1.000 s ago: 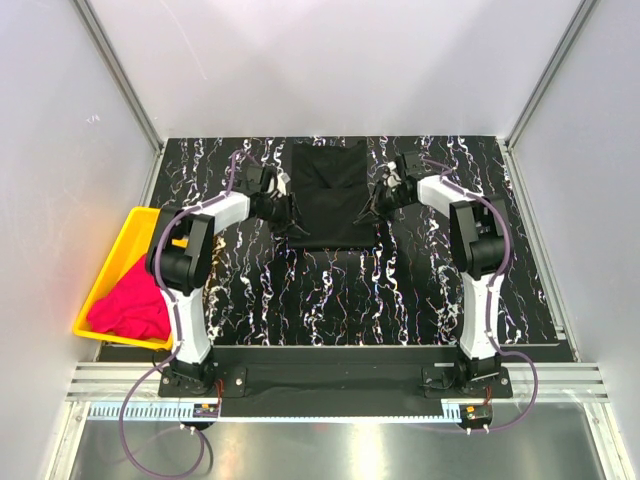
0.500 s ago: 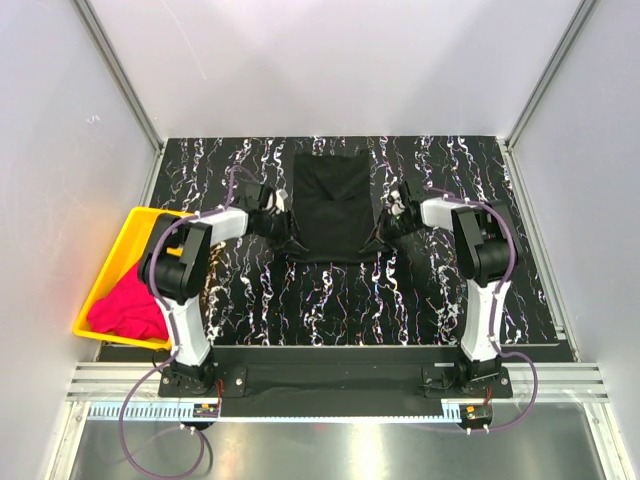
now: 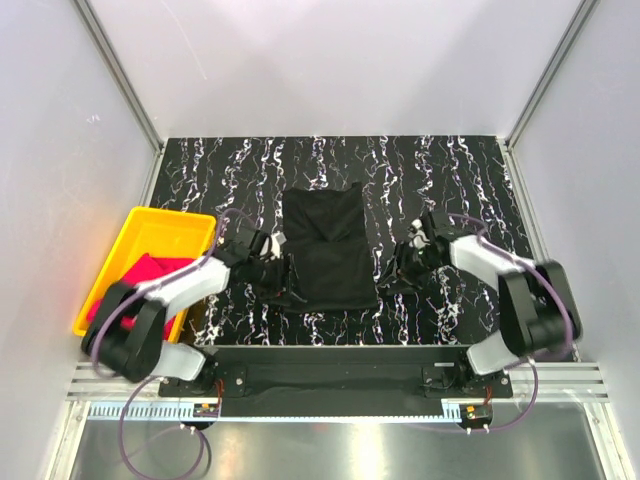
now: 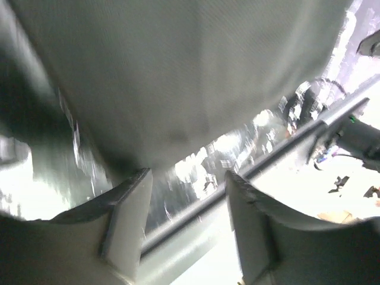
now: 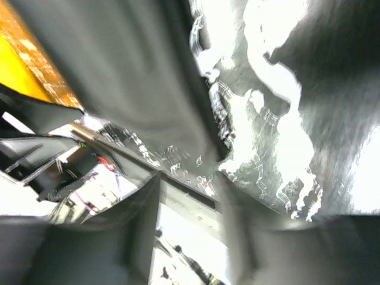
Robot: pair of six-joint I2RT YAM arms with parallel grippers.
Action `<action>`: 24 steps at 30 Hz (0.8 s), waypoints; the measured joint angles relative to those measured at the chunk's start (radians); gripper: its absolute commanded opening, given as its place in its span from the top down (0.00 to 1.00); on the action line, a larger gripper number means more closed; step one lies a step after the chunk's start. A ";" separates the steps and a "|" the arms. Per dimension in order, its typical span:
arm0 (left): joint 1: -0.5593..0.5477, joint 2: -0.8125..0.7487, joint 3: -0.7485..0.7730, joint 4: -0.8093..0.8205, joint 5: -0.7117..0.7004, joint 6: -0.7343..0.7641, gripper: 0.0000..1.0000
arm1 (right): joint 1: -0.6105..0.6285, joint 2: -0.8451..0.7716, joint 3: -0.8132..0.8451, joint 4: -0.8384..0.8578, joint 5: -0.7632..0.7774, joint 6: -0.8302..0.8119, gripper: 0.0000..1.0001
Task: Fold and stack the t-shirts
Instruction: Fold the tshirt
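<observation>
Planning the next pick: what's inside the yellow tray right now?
The magenta-pink t-shirt lies in the yellow tray, whose far end is bare. The left arm covers the tray's near end, so anything there cannot be seen.

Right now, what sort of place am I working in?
Probably a lab robot test cell: plain white walls in an aluminium frame enclose a black marbled tabletop, with a black t-shirt laid out and a yellow tray holding a pink t-shirt at one side.

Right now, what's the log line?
left gripper: open | right gripper: open | black t-shirt: on table | pink t-shirt: in tray
</observation>
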 measured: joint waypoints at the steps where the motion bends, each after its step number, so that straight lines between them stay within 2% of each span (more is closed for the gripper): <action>1: 0.000 -0.050 -0.008 -0.021 -0.008 -0.012 0.32 | 0.000 -0.052 -0.013 -0.015 0.008 0.008 0.41; 2: 0.000 -0.109 -0.011 -0.047 -0.019 -0.028 0.25 | 0.000 -0.101 -0.029 -0.017 0.015 0.017 0.38; 5: 0.000 -0.245 -0.013 -0.070 -0.068 -0.089 0.23 | 0.000 -0.214 -0.093 -0.007 0.032 0.069 0.38; 9: 0.000 -0.348 -0.071 -0.058 -0.130 -0.219 0.30 | 0.001 -0.290 -0.237 0.080 0.061 0.204 0.46; 12: 0.000 -0.422 -0.203 -0.001 -0.174 -0.378 0.36 | 0.010 -0.407 -0.377 0.171 0.114 0.349 0.47; 16: -0.003 -0.515 -0.394 0.097 -0.230 -0.598 0.37 | 0.042 -0.566 -0.531 0.293 0.199 0.528 0.48; 24: -0.076 -0.482 -0.460 0.238 -0.328 -0.854 0.37 | 0.147 -0.513 -0.558 0.443 0.306 0.721 0.46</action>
